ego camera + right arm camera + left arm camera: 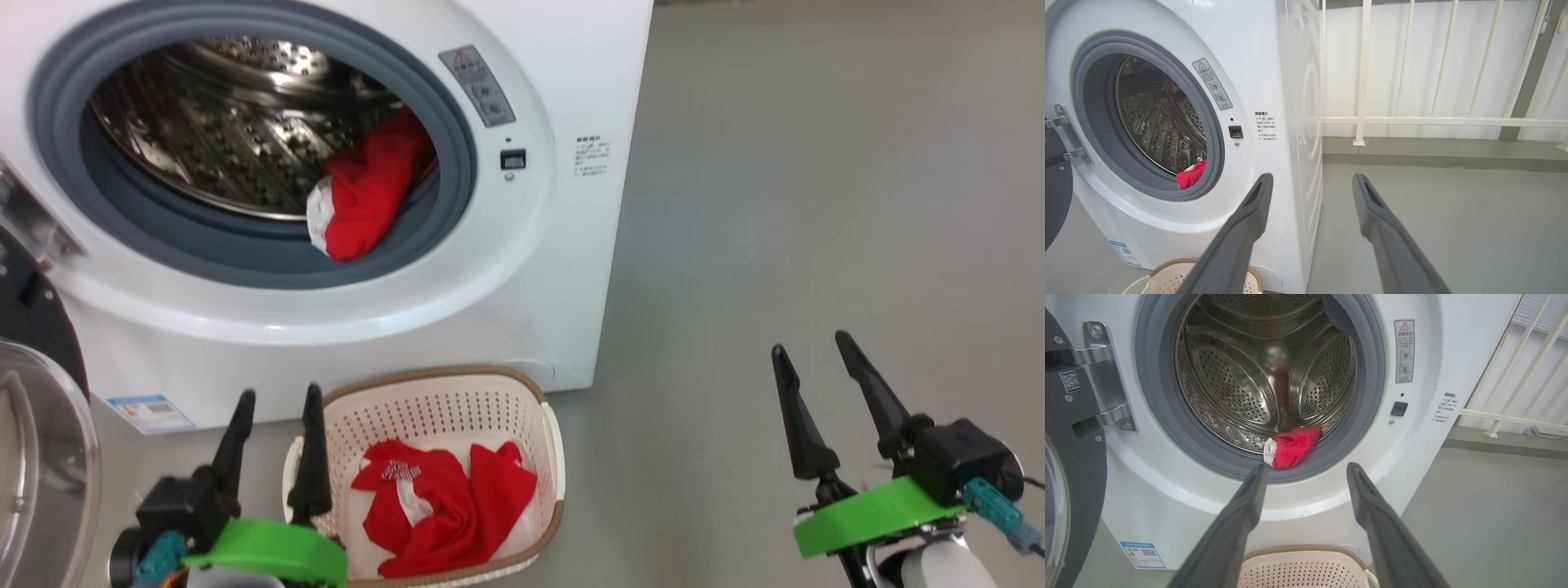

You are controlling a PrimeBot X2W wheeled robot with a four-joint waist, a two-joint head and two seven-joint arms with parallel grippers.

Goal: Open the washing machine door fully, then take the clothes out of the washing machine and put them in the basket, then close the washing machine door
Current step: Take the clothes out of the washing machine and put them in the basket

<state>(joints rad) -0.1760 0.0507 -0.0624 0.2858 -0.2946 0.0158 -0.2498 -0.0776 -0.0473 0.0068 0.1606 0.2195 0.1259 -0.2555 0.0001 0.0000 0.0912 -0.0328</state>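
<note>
The left claw hangs with its fingers spread and nothing between them, low in front of the washing machine and just beside the basket that stands against the machine's foot. The right claw is just as wide and empty, well off to the machine's right over bare floor. One red garment lies at the lip of the machine's drum, draped onto the grey gasket. Another red heap sits in the basket.

The likely slip is a pinch that catches only a loose fold, so the cloth slides free and drops on the floor short of the basket, or drags on the gasket. A slanted reach could also knock the claw against the machine's front. The door is swung open at the machine's left, close to the left claw, and might get bumped.

Both arms are held low, fingers pointing forward and about level.
</note>
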